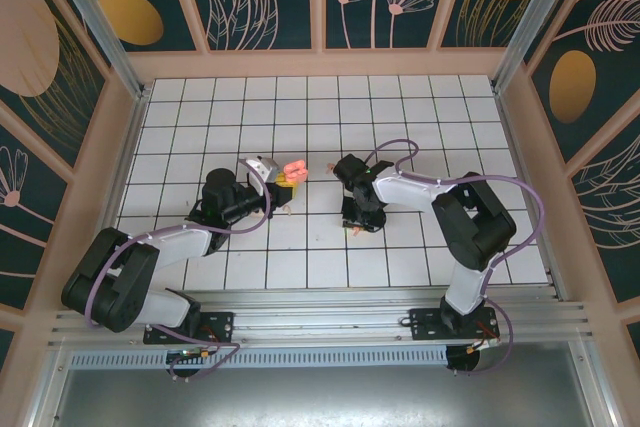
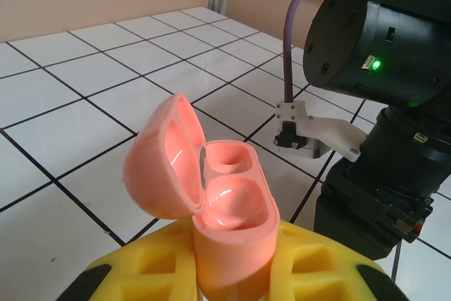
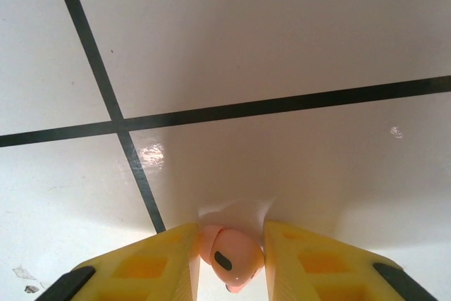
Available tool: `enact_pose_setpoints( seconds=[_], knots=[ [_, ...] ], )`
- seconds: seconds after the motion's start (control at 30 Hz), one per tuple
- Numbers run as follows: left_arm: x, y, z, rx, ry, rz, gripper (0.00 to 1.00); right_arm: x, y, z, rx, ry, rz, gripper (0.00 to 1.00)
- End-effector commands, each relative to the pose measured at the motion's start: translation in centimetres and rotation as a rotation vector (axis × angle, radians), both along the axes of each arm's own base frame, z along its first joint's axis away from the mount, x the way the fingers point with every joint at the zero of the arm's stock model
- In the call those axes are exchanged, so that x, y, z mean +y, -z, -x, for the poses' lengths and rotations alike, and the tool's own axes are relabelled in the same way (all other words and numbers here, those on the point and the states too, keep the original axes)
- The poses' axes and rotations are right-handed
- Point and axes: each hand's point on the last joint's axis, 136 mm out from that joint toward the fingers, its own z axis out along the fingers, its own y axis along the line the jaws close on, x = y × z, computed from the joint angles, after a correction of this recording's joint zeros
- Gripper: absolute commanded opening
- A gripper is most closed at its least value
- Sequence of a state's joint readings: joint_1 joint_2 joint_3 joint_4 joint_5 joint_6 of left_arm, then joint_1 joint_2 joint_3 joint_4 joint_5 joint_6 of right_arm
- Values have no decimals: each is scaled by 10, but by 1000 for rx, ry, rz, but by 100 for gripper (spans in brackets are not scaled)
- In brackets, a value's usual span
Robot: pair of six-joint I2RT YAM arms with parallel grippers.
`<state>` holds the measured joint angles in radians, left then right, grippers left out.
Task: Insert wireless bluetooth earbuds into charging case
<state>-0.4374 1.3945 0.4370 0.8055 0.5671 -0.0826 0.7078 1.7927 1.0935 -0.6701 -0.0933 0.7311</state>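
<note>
My left gripper is shut on a salmon-pink charging case, held upright between the yellow fingers. The case's lid hangs open to the left, and both of its wells are empty. From above, the case sits at the left gripper, a little above the tiled floor. My right gripper points straight down at the floor, with a salmon-pink earbud pinched between its yellow fingers. In the top view the right gripper stands to the right of the case.
The floor is white tiles with dark joints, walled in by beige panels. The right arm's black wrist stands close to the right of the open case. Open tiles lie behind and beside both arms.
</note>
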Motion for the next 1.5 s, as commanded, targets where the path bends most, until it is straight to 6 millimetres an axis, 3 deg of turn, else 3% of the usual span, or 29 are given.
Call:
enact_pose_setpoints(
  seconds=[0.0, 0.2, 0.4, 0.57, 0.7, 0.83, 0.97, 1.1, 1.47],
  knots=[
    [0, -14, -5, -46, -1, 3, 13, -6, 3, -2, -10, 2, 49, 27],
    [0, -9, -4, -40, 4, -12, 13, -8, -3, -5, -52, 4, 41, 25],
    [-2, -4, 2, -93, 43, -25, 13, 1, -33, -23, -205, 0, -46, 24],
    [-12, -6, 14, -176, 129, -15, 12, 11, -86, -50, -448, -56, -136, 24],
    [-21, -12, 19, -231, 191, 9, 13, 24, -141, -64, -685, -153, -224, 24],
    [-33, -13, 19, -245, 241, 23, 13, 31, -193, -67, -891, -255, -300, 24],
    [-41, -19, 21, -268, 261, 52, 13, 46, -226, -60, -1022, -350, -397, 24],
    [-47, -25, 22, -267, 276, 75, 13, 61, -239, -48, -1108, -451, -447, 24],
    [-50, -42, 24, -262, 284, 170, 12, 74, -234, -42, -1139, -580, -397, 23]
  ],
)
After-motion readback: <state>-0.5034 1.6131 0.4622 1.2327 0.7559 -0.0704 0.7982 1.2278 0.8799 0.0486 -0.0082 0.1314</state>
